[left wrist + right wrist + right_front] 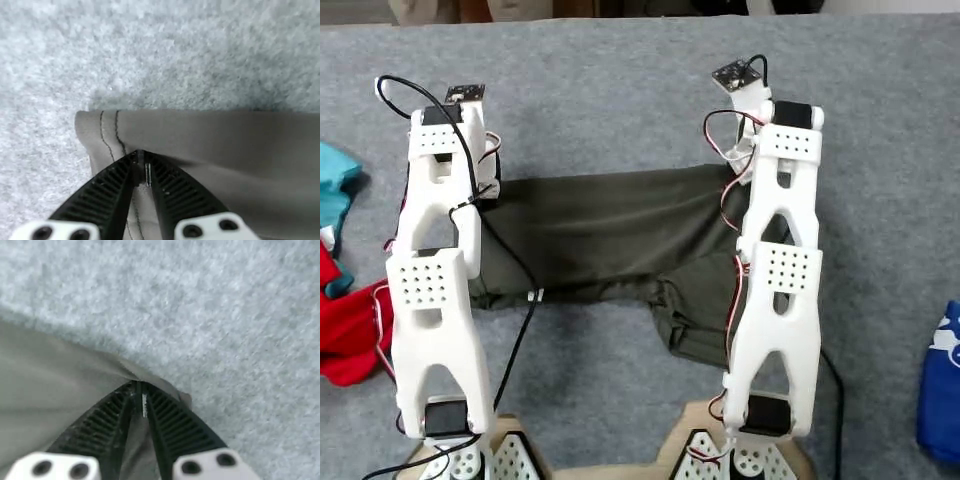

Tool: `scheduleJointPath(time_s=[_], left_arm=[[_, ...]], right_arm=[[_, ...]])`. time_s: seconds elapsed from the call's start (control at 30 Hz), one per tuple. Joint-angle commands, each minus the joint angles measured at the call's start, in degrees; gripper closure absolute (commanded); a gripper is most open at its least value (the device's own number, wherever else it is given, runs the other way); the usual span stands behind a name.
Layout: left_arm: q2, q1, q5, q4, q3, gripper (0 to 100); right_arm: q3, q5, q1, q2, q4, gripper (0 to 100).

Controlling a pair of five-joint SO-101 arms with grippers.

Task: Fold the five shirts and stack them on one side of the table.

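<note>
An olive-green shirt (610, 240) lies spread across the middle of the grey table, partly folded, with a sleeve hanging toward the front. My left gripper (140, 167) is shut on the shirt's hemmed corner (102, 132) at its left far edge, under the left arm (440, 250). My right gripper (138, 399) is shut on the shirt's right far corner (170, 390), beneath the right arm (775, 250). Both pinch thin fabric against the carpet-like surface.
At the left table edge lie a teal garment (335, 185) and a red garment (350, 325). A blue garment (940, 385) lies at the right edge. Grey felt (620, 110) stretches beyond the shirt toward the far side.
</note>
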Motion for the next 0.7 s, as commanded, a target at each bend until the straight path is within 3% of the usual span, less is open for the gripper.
scheduleJointPath(time_s=[0.0,0.67], left_arm=[[1.8,1.6,-0.5,-0.2,-4.0,98],[12.6,0.0,-0.9,1.9,-25.3,98]], right_arm=[[-2.2,-0.3,1.2,-0.3,-2.9,99.2],[-2.3,-0.3,-0.5,-0.7,-6.8,99.2]])
